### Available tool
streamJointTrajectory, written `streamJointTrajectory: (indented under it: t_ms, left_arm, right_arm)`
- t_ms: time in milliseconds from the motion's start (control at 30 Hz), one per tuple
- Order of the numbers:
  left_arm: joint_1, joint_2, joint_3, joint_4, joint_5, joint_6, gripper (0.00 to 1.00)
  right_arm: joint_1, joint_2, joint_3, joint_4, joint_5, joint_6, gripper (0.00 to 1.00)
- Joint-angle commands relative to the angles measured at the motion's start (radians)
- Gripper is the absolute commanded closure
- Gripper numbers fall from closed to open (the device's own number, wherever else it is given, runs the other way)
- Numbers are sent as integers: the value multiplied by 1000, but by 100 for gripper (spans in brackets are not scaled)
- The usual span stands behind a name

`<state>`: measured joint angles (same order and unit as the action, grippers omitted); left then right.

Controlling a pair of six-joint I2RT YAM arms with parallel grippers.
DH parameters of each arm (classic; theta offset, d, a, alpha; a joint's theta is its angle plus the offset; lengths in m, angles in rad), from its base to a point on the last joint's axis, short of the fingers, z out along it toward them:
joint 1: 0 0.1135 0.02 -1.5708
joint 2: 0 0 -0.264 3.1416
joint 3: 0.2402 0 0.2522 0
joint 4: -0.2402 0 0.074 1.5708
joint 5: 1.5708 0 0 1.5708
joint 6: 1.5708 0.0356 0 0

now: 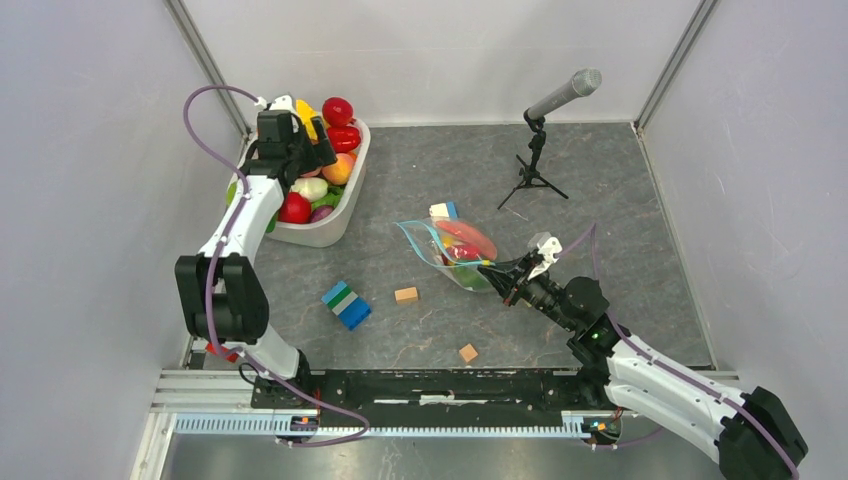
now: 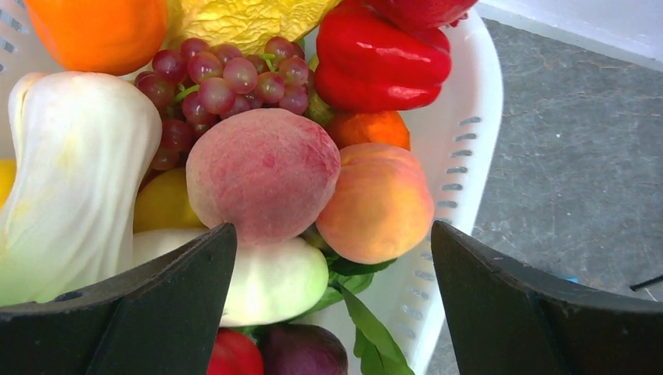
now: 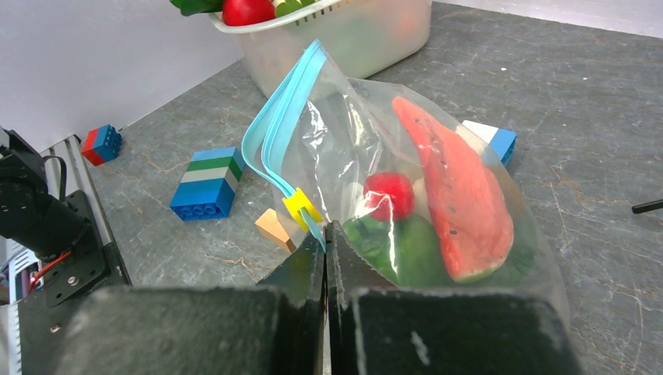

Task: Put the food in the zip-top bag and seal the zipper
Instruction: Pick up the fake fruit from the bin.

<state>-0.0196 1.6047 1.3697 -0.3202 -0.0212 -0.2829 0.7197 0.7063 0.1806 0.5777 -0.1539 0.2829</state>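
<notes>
Left gripper (image 2: 332,230) hangs released directly over the food (image 2: 262,172) heaped in the white tub (image 2: 461,94), the nearest piece straight ahead between its jaws. Right gripper (image 3: 327,234) is clenched on the zip-top bag (image 3: 367,133) at its mouth corner, well apart across the bench (image 1: 600,180).

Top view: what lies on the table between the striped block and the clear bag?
A small wooden cube lies there, touching neither the block nor the bag, as the top view shows.
</notes>
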Motion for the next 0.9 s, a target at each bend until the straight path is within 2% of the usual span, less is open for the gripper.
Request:
streamJointTrajectory:
  t_ms: [0, 300, 667, 767, 867]
  left_arm:
    - [-2, 42, 63, 45, -68, 56, 0]
    - [-1, 68, 78, 67, -137, 142, 0]
    - [-2, 154, 74, 33, -195, 145, 1]
    - [-2, 161, 65, 31, -193, 129, 11]
    - [-2, 162, 70, 22, -168, 119, 27]
  right_arm:
    - [-3, 12, -10, 86, -27, 27, 100]
    - [-2, 22, -13, 96, -33, 35, 100]
    - [-2, 17, -17, 124, -47, 46, 100]
    - [-2, 25, 4, 89, -58, 30, 100]
    - [-2, 17, 4, 83, -53, 32, 100]
